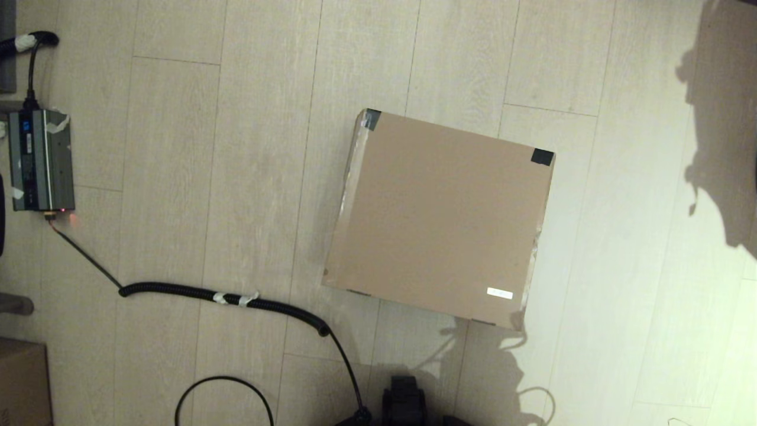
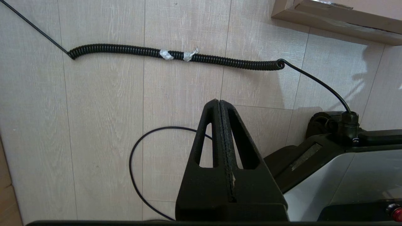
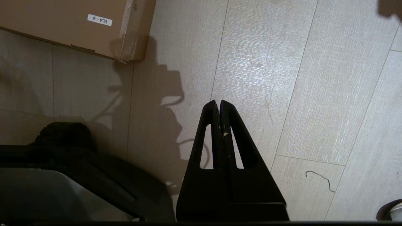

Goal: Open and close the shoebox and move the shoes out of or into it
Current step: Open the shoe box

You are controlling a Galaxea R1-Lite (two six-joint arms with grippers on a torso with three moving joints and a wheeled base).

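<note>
The brown cardboard shoebox (image 1: 440,216) lies on the floor with its lid down flat, black tape on the two far corners and a small white label (image 1: 500,293) near the front right corner. No shoes are in sight. My left gripper (image 2: 219,101) is shut and empty, hanging over bare floor by the robot base, the shoebox's near left corner (image 2: 333,15) well beyond it. My right gripper (image 3: 219,102) is shut and empty too, over bare floor right of the shoebox's labelled corner (image 3: 75,25). Neither gripper shows in the head view.
A black coiled cable (image 1: 225,296) runs across the floor left of the box toward the robot base (image 1: 405,402). A grey power unit (image 1: 41,160) sits far left, and another cardboard box (image 1: 20,381) at the near left. A thin wire scrap (image 3: 320,179) lies right.
</note>
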